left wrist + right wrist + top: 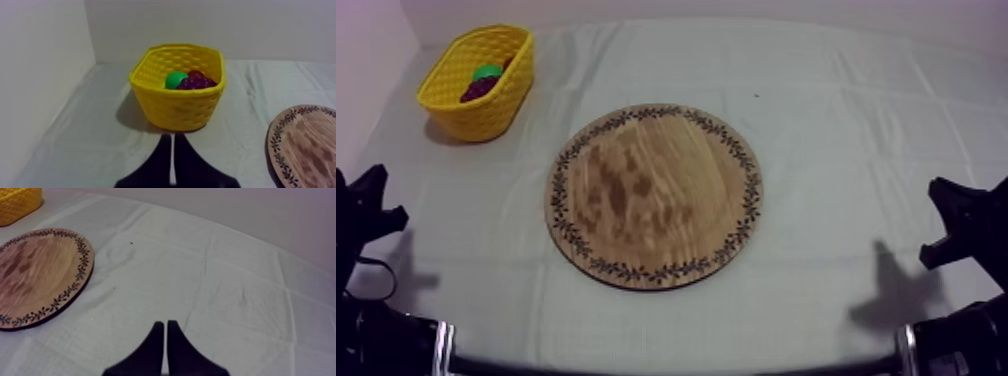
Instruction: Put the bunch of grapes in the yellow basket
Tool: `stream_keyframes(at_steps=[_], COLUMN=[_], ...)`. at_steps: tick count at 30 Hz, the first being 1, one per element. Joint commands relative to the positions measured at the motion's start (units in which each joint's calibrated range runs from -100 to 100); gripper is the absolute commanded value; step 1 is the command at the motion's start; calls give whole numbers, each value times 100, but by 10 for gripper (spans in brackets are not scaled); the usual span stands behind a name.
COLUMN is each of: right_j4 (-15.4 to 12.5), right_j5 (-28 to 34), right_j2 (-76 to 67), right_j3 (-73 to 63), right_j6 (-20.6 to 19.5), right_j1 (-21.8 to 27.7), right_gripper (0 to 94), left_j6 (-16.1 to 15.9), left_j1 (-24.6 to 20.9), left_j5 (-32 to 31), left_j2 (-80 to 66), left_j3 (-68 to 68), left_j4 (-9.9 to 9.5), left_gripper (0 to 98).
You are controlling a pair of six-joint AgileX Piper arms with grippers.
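Observation:
The bunch of grapes (479, 87) (196, 81), dark purple, lies inside the yellow basket (477, 83) (179, 107) at the table's far left. Nothing rests on the round wooden board (654, 195) (305, 145) (37, 275) in the middle. My left gripper (366, 210) (172, 142) is raised at the left edge, shut, its fingers together as a narrow wedge pointing at the basket. At the right edge my right gripper (961, 220) (163, 330) sits low, also shut, over bare cloth beside the board.
Walls stand behind the table and along its left side, close to the basket. Creased grey-white cloth (856, 120) stretches to the right of the board.

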Motion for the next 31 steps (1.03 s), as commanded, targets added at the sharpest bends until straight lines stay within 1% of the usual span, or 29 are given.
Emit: stream_keyframes(at_steps=[1,6,11,23,31], right_j4=[1,1,1,1,1], right_j5=[4,4,4,4,4], right_j2=[-1,-1,-1,-1,-1], right_j3=[-3,-3,-3,-3,-3], right_j6=[-2,-2,-2,-2,-2], right_j1=[-2,-2,-2,-2,-2], right_gripper=[4,4,4,4,4], left_j6=[19,184,337,144,-160], left_j1=[-6,-3,46,-66,-263], left_j5=[48,147,215,312,395], left_j2=[-6,-14,-15,-16,-16], left_j3=[7,12,13,13,13], left_j4=[22,52,40,55,60], left_gripper=[0,0,0,0,0])
